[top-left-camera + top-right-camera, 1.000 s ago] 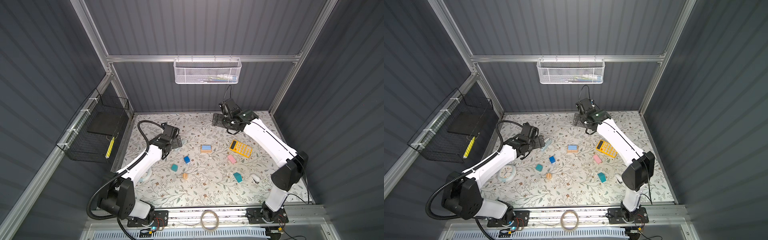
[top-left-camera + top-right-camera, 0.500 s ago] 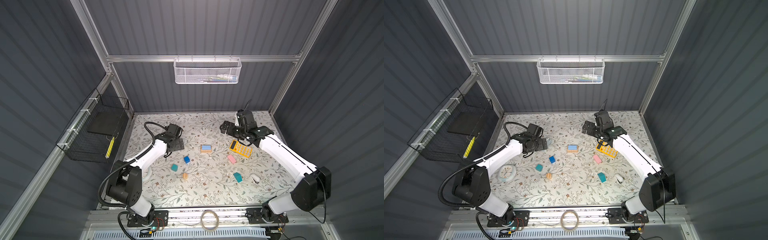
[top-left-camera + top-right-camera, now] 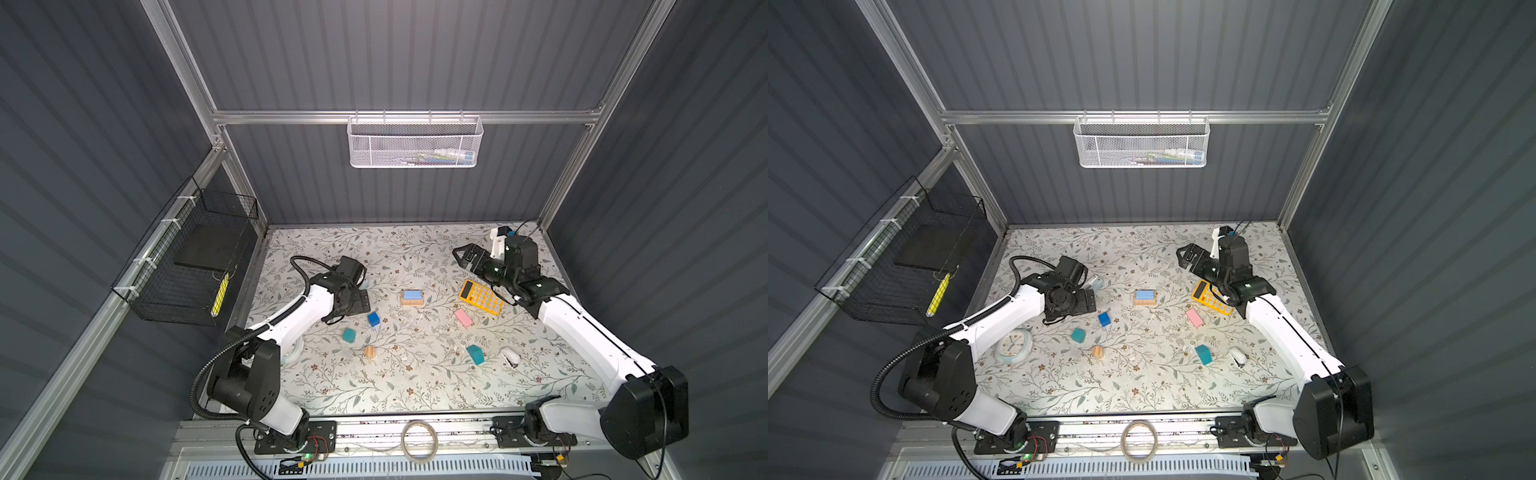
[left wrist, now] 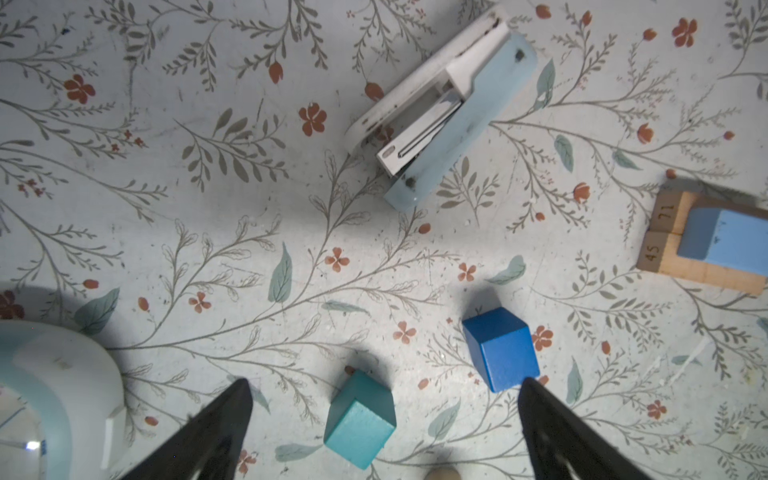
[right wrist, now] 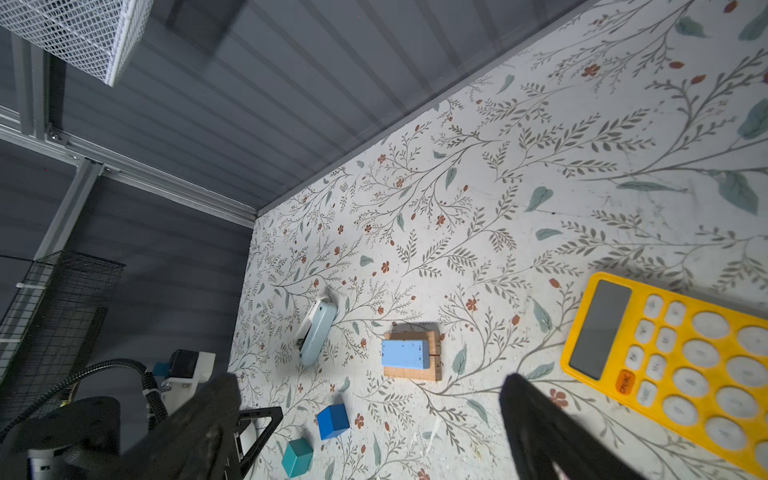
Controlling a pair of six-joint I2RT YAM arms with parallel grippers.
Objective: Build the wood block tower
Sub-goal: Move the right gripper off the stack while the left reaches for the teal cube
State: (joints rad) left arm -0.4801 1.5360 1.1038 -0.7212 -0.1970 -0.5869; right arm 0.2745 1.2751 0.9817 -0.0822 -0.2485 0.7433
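The flowered table lies under both my arms. On its right half sits the yellow calculator; its orange key reads ON/AC. The tower is just a low stack mid-table: two tan bars side by side, their ends stamped 71 and 45, with a light blue block lying on top. The rest lies loose and apart: a pink block near the calculator, a teal block nearer the front, then a dark blue cube, a teal cube and a small tan piece left of centre. My left gripper hangs near those two cubes, fingers spread wide, holding nothing. My right gripper hovers near the calculator, toward the back, equally wide and empty.
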